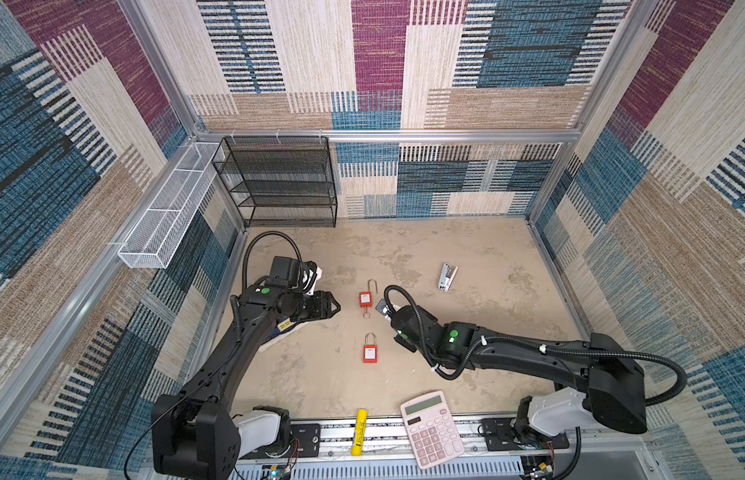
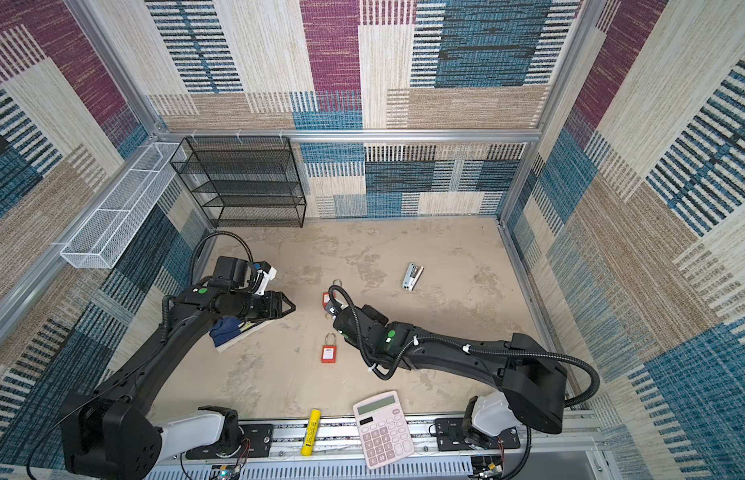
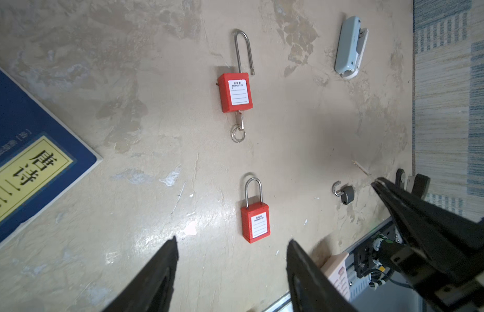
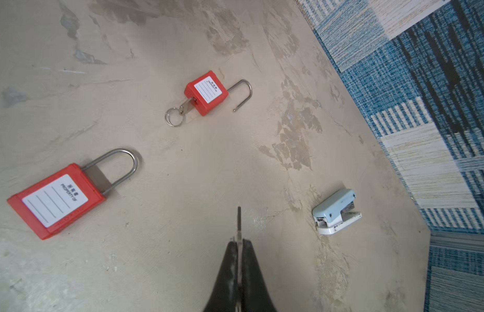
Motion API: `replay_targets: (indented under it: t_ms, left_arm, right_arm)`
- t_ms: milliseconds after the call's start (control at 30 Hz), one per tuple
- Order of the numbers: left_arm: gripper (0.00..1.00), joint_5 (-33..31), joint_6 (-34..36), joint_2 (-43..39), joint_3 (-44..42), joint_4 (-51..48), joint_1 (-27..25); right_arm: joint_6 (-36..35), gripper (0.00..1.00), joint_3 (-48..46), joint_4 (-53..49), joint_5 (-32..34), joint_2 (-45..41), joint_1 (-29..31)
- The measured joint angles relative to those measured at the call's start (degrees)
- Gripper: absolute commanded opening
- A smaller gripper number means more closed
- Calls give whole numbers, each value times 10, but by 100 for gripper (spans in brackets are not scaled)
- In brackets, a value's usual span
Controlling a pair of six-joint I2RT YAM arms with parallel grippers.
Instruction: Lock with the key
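Right pincer (image 4: 238, 241) clamps a thin key (image 4: 238, 219) (seen edge-on); left pincer (image 3: 232, 239) gapes, empty. The open padlock (image 4: 205, 93) lies ahead of the right pincer, apart from it. Approach slowly, keeping the key level.

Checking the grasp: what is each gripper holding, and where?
Right gripper pinches a thin metal key by its rear end, blade protruding; left gripper open, empty.
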Motion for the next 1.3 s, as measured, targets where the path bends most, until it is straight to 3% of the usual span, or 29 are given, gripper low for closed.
replay_targets:
  t_ms: [267,533,800,1300]
  left_arm:
    - [66,11,0,-11,-12,-2,11]
    - [66,24,3,-3,-10,-2,21]
    - [67,26,5,0,-5,-7,26]
    - [66,26,7,1,-4,-12,30]
  right_arm:
    - [-31,0,-7,11,34,51,47]
    - [-29,0,-2,8,-50,63,61]
    - [-30,0,5,9,-76,101,61]
    - [-40,0,33,6,-38,147,61]
